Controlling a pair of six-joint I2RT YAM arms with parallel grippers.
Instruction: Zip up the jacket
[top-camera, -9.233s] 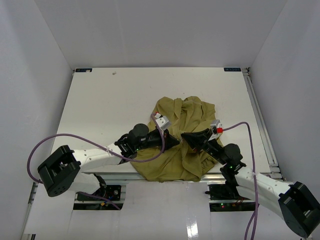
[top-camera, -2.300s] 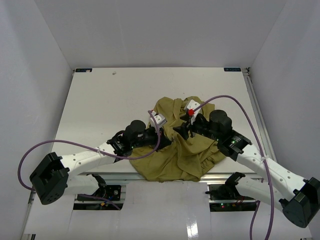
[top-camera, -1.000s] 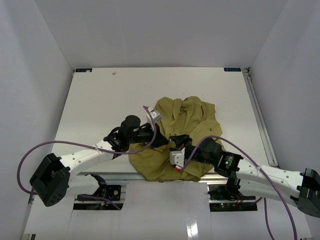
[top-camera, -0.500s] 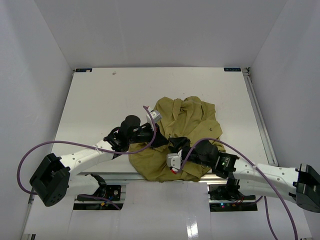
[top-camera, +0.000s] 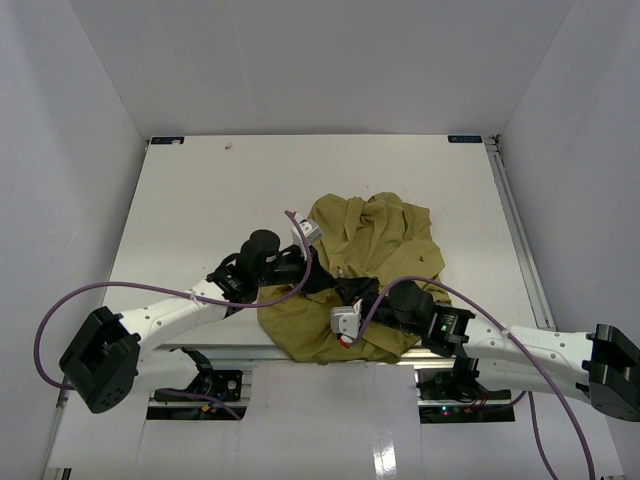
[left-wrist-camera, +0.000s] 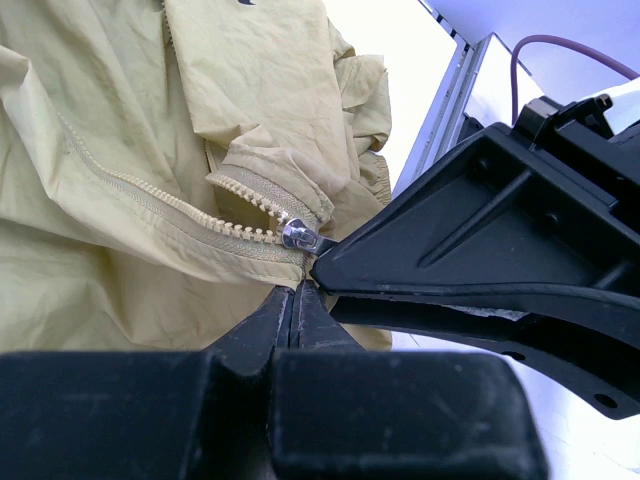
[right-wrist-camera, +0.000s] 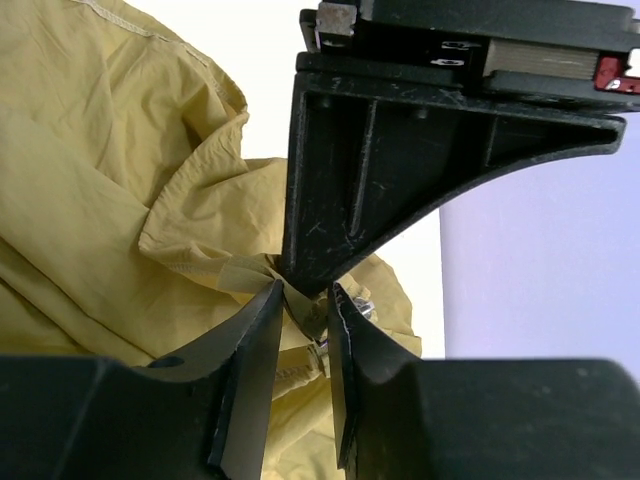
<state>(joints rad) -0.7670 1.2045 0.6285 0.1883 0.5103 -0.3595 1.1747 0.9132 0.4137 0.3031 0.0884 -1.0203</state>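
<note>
Two grippers meet just below the centre of the top view, on the jacket (top-camera: 385, 235), which lies crumpled right of centre on the table (top-camera: 200, 200) and reaches its near edge. In the left wrist view we see the left gripper (left-wrist-camera: 296, 300) clenched on fabric just below the slider (left-wrist-camera: 298, 238), where the open teeth (left-wrist-camera: 150, 195) end. In the right wrist view the right gripper (right-wrist-camera: 305, 305) is closing on the slider's pull tab, its fingers (right-wrist-camera: 262, 320) still apart.
</note>
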